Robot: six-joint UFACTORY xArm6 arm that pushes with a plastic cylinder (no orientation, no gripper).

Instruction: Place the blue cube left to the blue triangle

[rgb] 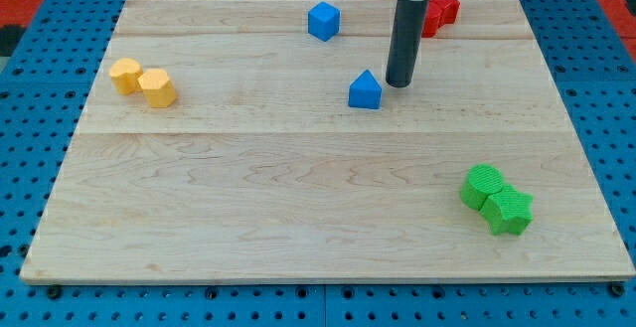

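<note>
The blue cube (pixel 323 21) sits near the view's top, a little left of centre. The blue triangle (pixel 365 90) lies below it and to its right, near the board's middle. My tip (pixel 398 82) stands just to the right of the blue triangle, close to it, with a small gap. The rod rises from there toward the view's top. The cube is well up and left of my tip.
A red block (pixel 440 11) sits at the view's top, partly hidden behind the rod. Two yellow blocks (pixel 142 81) lie together at the left. Two green blocks (pixel 497 200) lie together at the lower right. The wooden board (pixel 298 218) sits on a blue pegboard.
</note>
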